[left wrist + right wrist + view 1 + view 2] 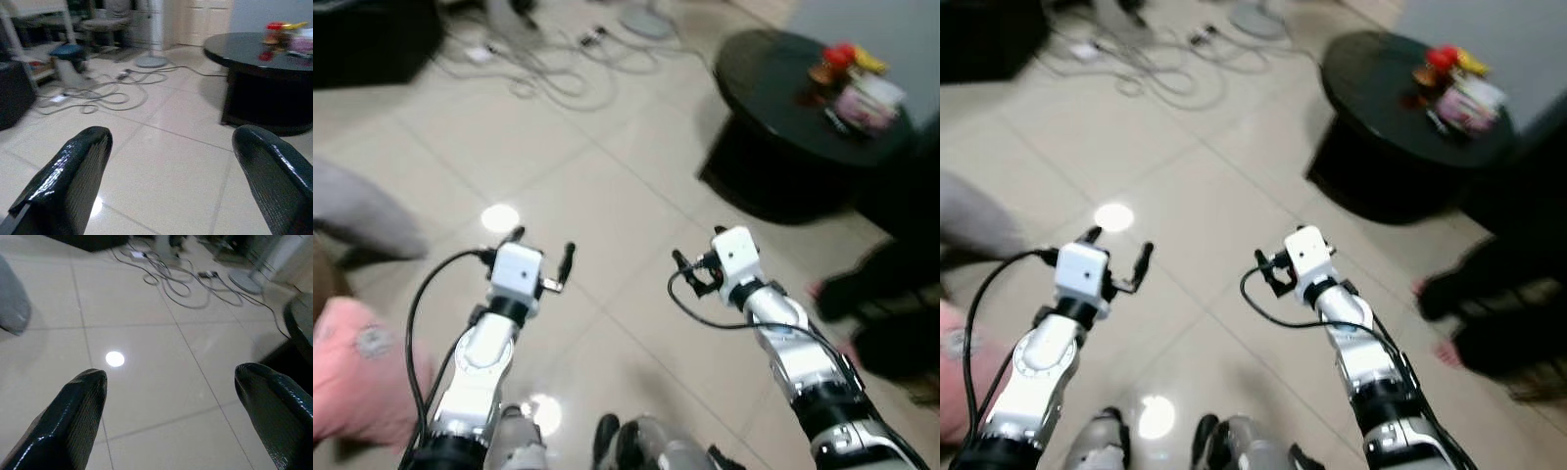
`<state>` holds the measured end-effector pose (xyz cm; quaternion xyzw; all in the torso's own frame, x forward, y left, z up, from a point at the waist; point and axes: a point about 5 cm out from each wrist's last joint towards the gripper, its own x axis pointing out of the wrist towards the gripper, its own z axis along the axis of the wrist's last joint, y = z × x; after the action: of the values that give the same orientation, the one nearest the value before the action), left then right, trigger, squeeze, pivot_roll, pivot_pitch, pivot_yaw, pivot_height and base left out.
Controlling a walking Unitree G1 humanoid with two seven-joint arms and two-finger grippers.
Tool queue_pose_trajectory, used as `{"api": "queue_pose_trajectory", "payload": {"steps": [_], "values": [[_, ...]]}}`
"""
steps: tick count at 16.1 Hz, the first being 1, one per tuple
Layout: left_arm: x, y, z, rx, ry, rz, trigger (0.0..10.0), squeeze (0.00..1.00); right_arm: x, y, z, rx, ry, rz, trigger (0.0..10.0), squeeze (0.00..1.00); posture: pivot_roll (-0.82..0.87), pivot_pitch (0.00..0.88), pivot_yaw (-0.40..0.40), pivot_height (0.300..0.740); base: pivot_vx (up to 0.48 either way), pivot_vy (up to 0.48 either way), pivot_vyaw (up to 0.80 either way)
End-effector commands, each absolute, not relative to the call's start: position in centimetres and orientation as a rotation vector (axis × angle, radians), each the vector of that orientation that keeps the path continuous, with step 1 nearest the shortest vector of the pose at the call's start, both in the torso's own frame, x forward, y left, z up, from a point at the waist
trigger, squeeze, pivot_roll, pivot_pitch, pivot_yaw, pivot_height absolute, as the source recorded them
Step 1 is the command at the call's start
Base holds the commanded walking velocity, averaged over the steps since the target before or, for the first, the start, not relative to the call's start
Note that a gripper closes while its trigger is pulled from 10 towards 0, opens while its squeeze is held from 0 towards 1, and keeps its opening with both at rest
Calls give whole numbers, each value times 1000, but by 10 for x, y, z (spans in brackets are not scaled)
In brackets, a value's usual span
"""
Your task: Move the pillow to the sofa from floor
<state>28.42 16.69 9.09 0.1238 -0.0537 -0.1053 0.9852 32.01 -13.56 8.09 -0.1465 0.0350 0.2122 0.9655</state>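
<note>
left gripper (541,257): raised in front of the body over bare tile, black fingers spread wide, nothing between them. carried clear of the floor, most likely in readiness while the robot is on the move, not reaching.

right gripper (697,264): held level with its partner, well apart from it, fingers likewise parted and empty, pointing out across the floor.

floor (607,176): pale glossy tiles, ceiling light reflected between and ahead of the arms.

pillow (357,367): pink, soft, lying low at the robot's left edge, just beside the left forearm but untouched. judged the task's object; not yet picked up, so the job is at its start.

grey cushion-like shape (362,211): further out on the left; whether part of the sofa cannot be told.

round black table (813,108): ahead on the right, with red and yellow items on top.

cables (548,69): a loose tangle far ahead, best avoided underfoot.
</note>
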Motion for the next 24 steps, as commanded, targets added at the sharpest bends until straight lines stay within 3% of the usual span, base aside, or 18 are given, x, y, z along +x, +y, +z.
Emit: {"api": "queue_pose_trajectory", "payload": {"steps": [1,24], "values": [[283,159,88,237,-100,-235,10000,1000,320,-142,80,-303,79,414,10000,0,10,209,-253,740,0,0,756],[280,164,85,193,-62,-208,10000,1000,315,-139,75,-262,106,431,10000,0,16,242,-248,740,0,0,761]]}}
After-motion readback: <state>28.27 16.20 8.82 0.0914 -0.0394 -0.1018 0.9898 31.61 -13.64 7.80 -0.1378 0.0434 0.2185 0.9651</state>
